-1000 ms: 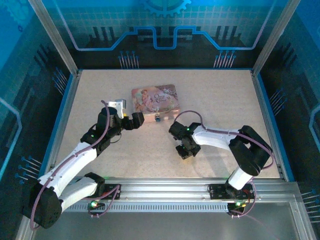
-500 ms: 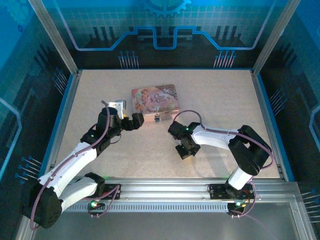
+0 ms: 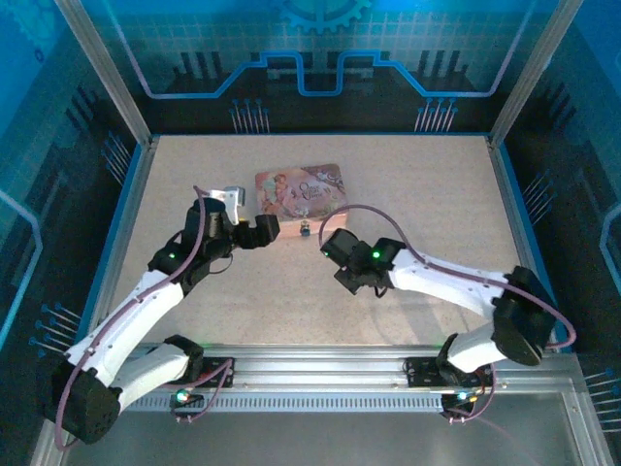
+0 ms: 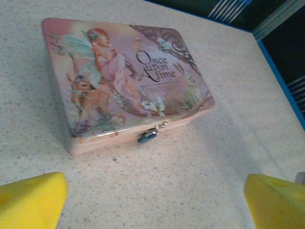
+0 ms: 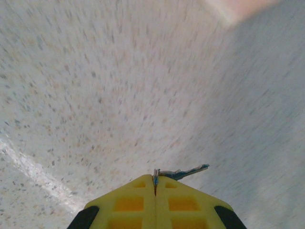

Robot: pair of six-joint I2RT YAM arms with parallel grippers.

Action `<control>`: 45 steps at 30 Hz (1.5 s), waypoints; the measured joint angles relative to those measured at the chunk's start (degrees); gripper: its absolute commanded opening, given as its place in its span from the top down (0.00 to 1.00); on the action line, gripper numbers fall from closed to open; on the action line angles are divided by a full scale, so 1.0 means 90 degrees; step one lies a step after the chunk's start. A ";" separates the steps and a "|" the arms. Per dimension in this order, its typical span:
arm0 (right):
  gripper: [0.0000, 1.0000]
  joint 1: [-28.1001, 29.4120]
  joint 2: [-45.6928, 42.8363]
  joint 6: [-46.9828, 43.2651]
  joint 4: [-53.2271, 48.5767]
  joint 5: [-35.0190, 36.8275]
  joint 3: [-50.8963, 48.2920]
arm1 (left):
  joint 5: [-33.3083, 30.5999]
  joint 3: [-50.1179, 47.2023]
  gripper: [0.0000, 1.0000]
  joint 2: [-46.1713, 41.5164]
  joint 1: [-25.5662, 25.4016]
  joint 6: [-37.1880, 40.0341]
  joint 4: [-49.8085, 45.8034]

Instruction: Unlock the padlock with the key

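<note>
Key pinched in right tool, protruding sideways.

Pink picture-lidded box flat on speckled table, lid shut, toward far side.

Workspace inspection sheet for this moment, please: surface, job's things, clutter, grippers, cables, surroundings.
Surface: speckled pale table, bare beyond the box.
Job's things: padlock hangs at the front latch of the closed pink box; key is pinched in the right gripper, tip sticking out.
Clutter: nothing seen.
Grippers: left gripper jaws wide open, empty, facing the box front; right gripper jaws shut on the key, short of the padlock.
Cables: a purple cable loops over each arm.
Surroundings: metal frame posts, blue patterned walls, rail at the near edge.
</note>
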 measured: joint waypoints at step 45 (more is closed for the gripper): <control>1.00 0.0267 -0.3376 -0.6001 0.4405 -0.1569 -0.2565 | 0.2907 0.1729 0.42 0.1955 -0.1651 -0.0593 0.0355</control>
